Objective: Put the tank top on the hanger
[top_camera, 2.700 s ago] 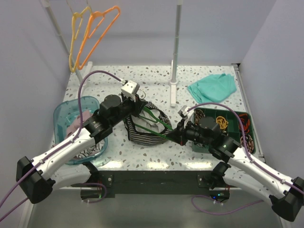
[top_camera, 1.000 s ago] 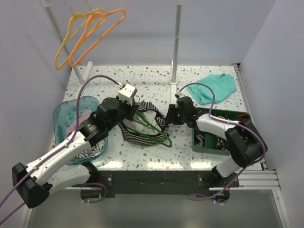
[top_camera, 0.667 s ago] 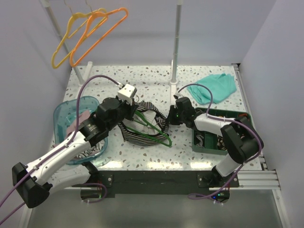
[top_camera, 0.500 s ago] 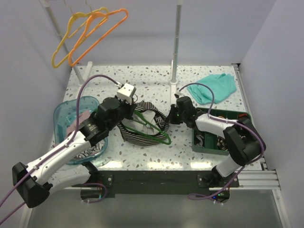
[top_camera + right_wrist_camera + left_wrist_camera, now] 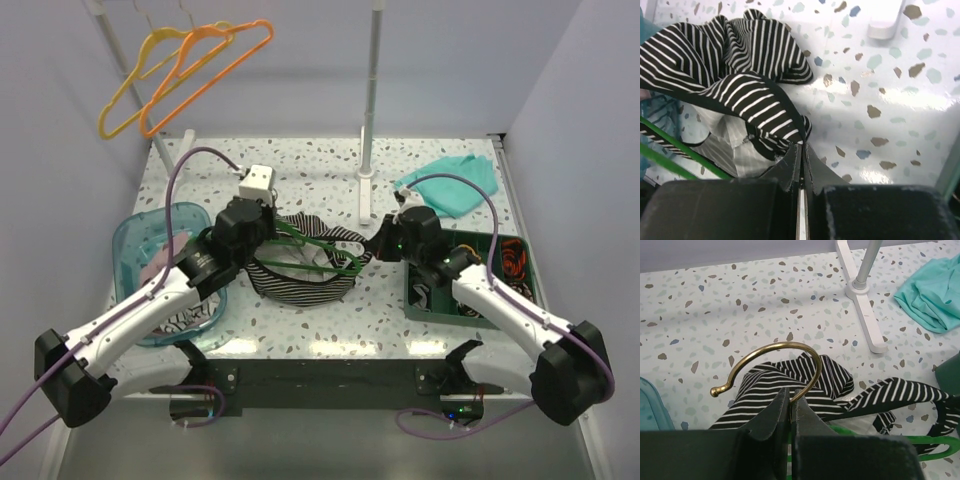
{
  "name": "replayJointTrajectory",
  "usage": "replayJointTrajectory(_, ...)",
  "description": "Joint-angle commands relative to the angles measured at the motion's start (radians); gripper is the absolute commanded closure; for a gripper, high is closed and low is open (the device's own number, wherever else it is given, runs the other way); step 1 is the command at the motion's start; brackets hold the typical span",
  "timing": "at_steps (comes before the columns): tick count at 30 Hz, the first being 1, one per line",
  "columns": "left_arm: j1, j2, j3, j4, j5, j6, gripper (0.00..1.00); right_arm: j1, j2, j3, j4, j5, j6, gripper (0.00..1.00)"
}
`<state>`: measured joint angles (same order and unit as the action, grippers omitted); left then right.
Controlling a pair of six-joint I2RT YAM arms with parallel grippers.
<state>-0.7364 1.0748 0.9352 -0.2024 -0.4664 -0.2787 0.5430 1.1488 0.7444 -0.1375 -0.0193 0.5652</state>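
Over tank top (image 5: 300, 285) and hanger (image 5: 782, 344), both arms low, fingers (image 5: 772, 415) pinched

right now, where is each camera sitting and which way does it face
Top external: above and behind the bases, looking down the table; both arms show, left gripper and right gripper at the tank top.
Left wrist: on the left arm, facing forward over its shut fingers to the hanger hook and rack foot.
Right wrist: on the right arm, facing down past its fingers pinching striped fabric.
Shared: both wrist views show tank top and hanger.
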Motion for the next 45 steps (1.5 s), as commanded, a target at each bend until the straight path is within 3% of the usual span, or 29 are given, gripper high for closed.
replayJointTrajectory(1,-0.003,0.007,0.053,0.064,-0.122,-0.048,1.0,-0.002,-0.076,-0.001,-0.112,0.061,-0.028,1.0)
replayJointTrajectory(15,-0.004,0.014,0.03,0.081,-0.192,-0.076,1.0,-0.002,-0.141,0.073,-0.215,0.021,-0.047,1.0)
replayJointTrajectory(23,-0.003,0.016,0.008,0.119,-0.166,-0.088,1.0,0.0,-0.092,0.255,-0.226,-0.134,-0.024,1.0)
replayJointTrajectory(31,-0.006,0.036,0.013,0.159,-0.158,-0.099,1.0,0.008,-0.052,0.335,-0.146,-0.267,0.093,1.0)
replayJointTrajectory(37,-0.006,0.051,0.039,0.186,-0.131,-0.108,1.0,0.04,-0.029,0.398,-0.197,-0.199,0.056,0.99)
replayJointTrajectory(38,-0.008,0.054,0.043,0.187,-0.126,-0.108,1.0,0.04,-0.02,0.412,-0.22,-0.168,0.036,0.8)
replayJointTrajectory(41,-0.015,0.048,0.05,0.185,-0.121,-0.106,1.0,0.04,-0.024,0.395,-0.269,-0.059,-0.017,0.48)
replayJointTrajectory(45,-0.017,0.03,0.04,0.175,-0.118,-0.103,1.0,0.038,-0.041,0.383,-0.297,0.013,-0.063,0.39)
